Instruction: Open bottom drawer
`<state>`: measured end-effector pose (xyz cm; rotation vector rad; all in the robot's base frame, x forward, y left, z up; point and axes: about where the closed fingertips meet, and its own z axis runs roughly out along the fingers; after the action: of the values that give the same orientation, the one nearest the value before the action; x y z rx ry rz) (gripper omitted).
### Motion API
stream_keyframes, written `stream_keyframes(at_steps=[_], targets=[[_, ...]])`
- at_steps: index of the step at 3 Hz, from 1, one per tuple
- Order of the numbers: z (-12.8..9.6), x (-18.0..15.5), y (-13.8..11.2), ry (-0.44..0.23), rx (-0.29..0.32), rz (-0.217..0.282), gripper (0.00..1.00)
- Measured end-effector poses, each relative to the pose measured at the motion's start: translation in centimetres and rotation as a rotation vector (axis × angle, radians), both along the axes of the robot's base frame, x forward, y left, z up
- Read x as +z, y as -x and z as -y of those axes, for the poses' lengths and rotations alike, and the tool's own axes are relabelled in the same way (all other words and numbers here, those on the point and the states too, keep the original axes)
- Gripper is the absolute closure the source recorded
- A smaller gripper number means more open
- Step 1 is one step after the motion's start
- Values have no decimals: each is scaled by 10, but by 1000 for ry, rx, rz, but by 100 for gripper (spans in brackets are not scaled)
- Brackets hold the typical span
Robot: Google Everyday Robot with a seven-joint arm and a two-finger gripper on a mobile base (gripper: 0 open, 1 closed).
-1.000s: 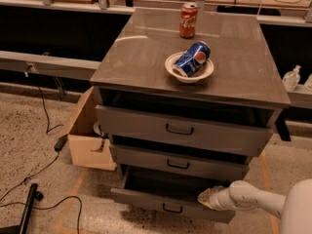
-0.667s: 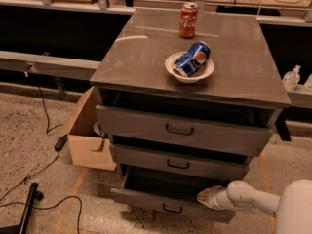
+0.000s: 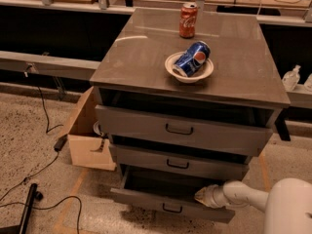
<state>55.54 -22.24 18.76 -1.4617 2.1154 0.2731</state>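
The grey cabinet (image 3: pixel 195 82) has three drawers. The bottom drawer (image 3: pixel 146 201) is the lowest and slimmest, with a small black loop handle (image 3: pixel 171 208). It stands pulled out some way, with a dark gap above its front. My gripper (image 3: pixel 201 195) reaches in from the lower right on a white arm (image 3: pixel 243 196). Its tip sits at the top edge of the bottom drawer's front, right of the handle.
A red can (image 3: pixel 188 20) and a white bowl (image 3: pixel 189 67) holding a blue can stand on the cabinet top. A cardboard box (image 3: pixel 87 130) sits on the floor to the left. Black cables (image 3: pixel 29 179) lie on the speckled floor. The top and middle drawers are slightly ajar.
The gripper has shifted slightly left along the bottom drawer's top edge. The drawer's position looks about the same.
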Motion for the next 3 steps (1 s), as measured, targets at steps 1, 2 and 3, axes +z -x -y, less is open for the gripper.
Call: stream_keyframes(at_steps=[1, 2, 3], targets=[[-1, -9, 5, 4, 11, -33, 100], [0, -13, 21, 9, 22, -85, 100], [3, -11, 49, 18, 28, -146, 100]])
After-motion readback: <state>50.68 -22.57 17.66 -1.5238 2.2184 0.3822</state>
